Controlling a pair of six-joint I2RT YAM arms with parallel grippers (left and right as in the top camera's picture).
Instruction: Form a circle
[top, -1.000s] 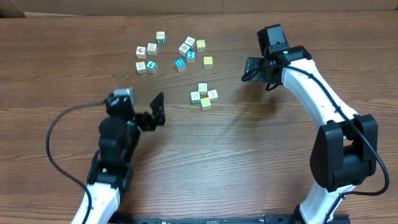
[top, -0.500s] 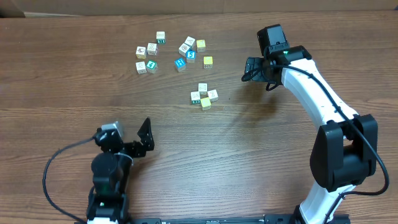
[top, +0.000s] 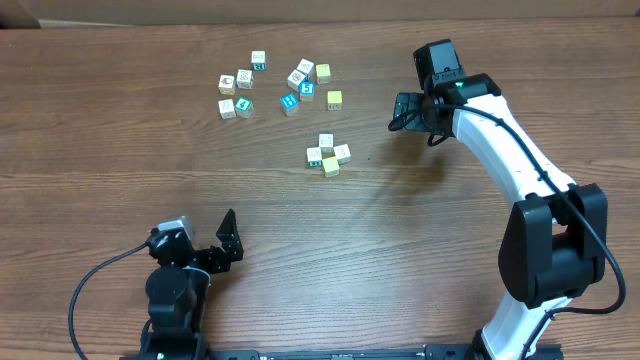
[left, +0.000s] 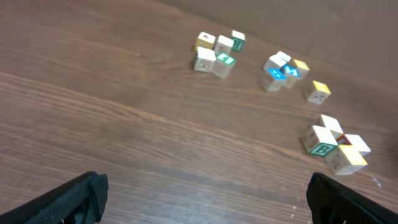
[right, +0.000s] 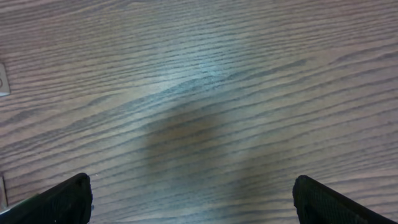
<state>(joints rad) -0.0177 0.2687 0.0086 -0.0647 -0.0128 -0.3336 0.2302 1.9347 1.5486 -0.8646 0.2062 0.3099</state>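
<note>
Overhead and wrist views of a wooden tabletop. The circle, a tight cluster of four small cubes touching one another, lies near the middle of the tabletop: a white cube on its far side, a teal-marked one on its left, a white one on its right and a yellow one on its near side. In the left wrist view the circle appears at the right margin. Farther back, a scatter of loose cubes spreads to the left in two small groups, and a single yellow cube sits apart, between the scatter and the circle. The left claw, jaws spread wide and holding nothing, stands at the near left, well apart from the circle, with bare wood between them; its black cable loops to the left of the arm. The right claw, likewise spread and empty, hovers to the far right of the circle, near it but not touching. The right wrist view shows the right claw over shadowed wood grain.
</note>
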